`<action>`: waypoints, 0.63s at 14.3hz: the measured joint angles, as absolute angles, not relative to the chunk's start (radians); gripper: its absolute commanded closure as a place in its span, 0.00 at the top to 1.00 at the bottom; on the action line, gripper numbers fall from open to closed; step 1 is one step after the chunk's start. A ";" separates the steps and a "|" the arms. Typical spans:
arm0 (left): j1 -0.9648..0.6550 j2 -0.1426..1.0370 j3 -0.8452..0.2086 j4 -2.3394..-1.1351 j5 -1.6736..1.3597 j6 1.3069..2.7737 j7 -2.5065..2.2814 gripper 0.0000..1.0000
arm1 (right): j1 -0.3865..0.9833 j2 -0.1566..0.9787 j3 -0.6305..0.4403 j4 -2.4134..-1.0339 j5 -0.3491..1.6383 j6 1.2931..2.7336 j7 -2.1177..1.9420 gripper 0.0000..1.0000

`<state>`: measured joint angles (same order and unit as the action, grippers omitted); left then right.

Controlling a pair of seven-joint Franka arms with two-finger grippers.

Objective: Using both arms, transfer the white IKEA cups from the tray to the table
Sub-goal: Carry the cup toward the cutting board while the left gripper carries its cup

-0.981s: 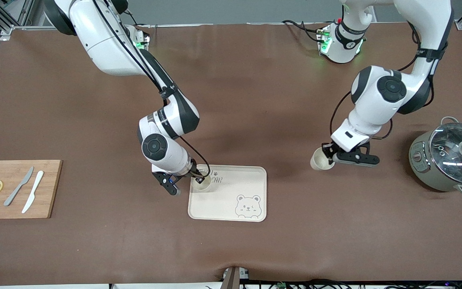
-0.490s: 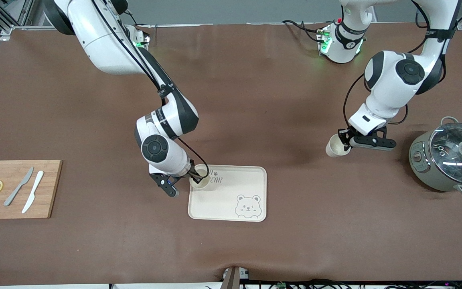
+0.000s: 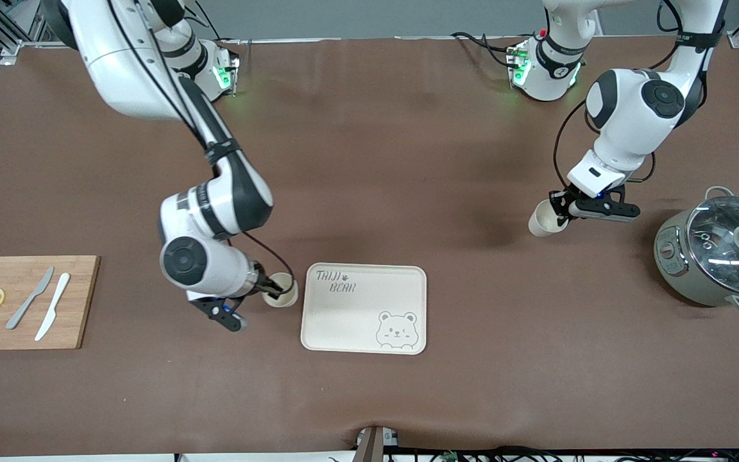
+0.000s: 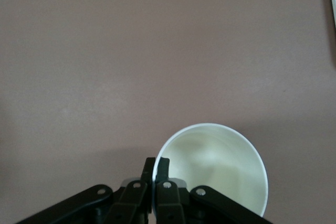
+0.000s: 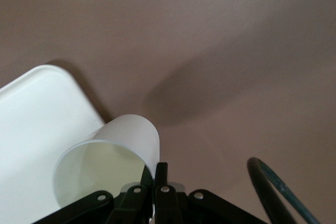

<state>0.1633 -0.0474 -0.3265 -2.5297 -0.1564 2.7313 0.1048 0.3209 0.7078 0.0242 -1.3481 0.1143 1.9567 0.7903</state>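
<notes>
Two white IKEA cups are each held by the rim. My right gripper (image 3: pixel 273 292) is shut on one cup (image 3: pixel 281 298), which hangs tilted just off the edge of the cream bear-print tray (image 3: pixel 369 321), on the side toward the right arm's end. In the right wrist view, the gripper (image 5: pixel 156 172) pinches the cup (image 5: pixel 113 156) wall beside the tray (image 5: pixel 37 124). My left gripper (image 3: pixel 560 210) is shut on the other cup (image 3: pixel 543 222), tilted over bare table between the tray and the pot. The left wrist view shows this gripper (image 4: pixel 156 165) clamping the cup (image 4: pixel 220 171) rim.
A grey pot with a glass lid (image 3: pixel 722 250) stands at the left arm's end of the table. A wooden cutting board (image 3: pixel 77 301) with two knives and lemon slices lies at the right arm's end. A dark cable loop (image 5: pixel 273 192) hangs beside the right wrist.
My right gripper carried its cup off the tray's corner toward the right arm's end. My left gripper moved its cup away from the tray, toward the pot and its own base.
</notes>
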 measured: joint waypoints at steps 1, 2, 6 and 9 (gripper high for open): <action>0.168 -0.050 -0.326 -2.556 -0.173 2.761 0.128 0.00 | 0.293 0.683 0.023 -1.385 0.114 1.958 0.714 0.00; 0.172 -0.052 -0.326 -2.579 -0.185 2.790 0.143 0.00 | 0.264 0.654 0.021 -1.425 0.113 1.960 0.639 0.00; 0.176 -0.055 -0.327 -2.645 -0.194 2.869 0.156 0.00 | 0.135 0.519 0.019 -1.623 0.088 2.004 0.338 0.00; 0.177 -0.061 -0.327 -2.684 -0.194 2.917 0.156 0.00 | 0.068 0.451 0.019 -1.772 0.055 2.091 0.202 0.00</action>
